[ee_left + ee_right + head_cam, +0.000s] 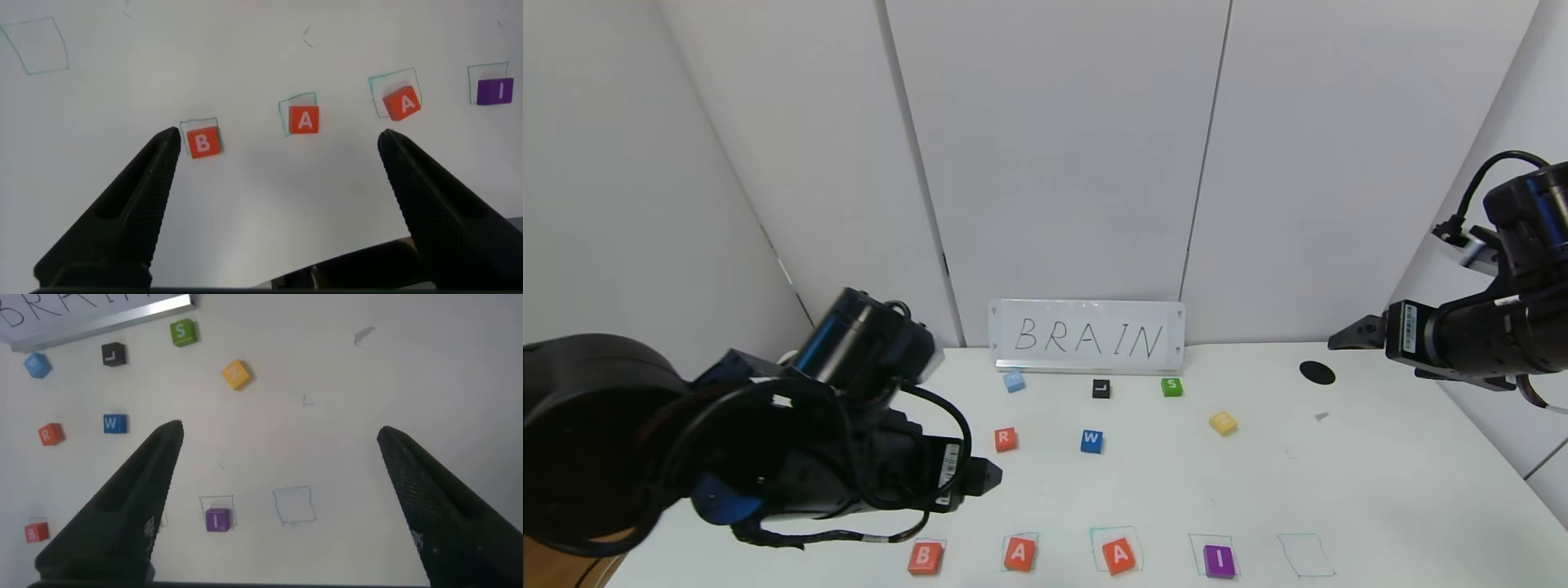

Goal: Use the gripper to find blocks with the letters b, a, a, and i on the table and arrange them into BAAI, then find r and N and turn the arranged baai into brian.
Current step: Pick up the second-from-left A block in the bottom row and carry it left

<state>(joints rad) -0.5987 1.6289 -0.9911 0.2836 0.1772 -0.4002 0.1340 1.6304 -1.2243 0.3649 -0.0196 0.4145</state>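
Hovering over the lower left of the head view, the left gripper has its fingers spread wide and holds nothing; its wrist view shows the B block just off one fingertip, not touching. The right gripper hangs at the right edge of the head view, above the table, with its fingers likewise spread and empty.

Along the bottom of the head view the blocks form a row — B, A, A and the purple I — each lying on or partly over a green hand-drawn square. The second A sits rotated within its outline. One further green square lies to the right of the I.

The r lies mid-frame, left of the blue W block. The N lies right of centre, tilted, well apart from the row. Near the upper middle, a whiteboard sign reading BRAIN stands at the table's far edge, with a light blue block, a black L block and a green S block just in front of it.
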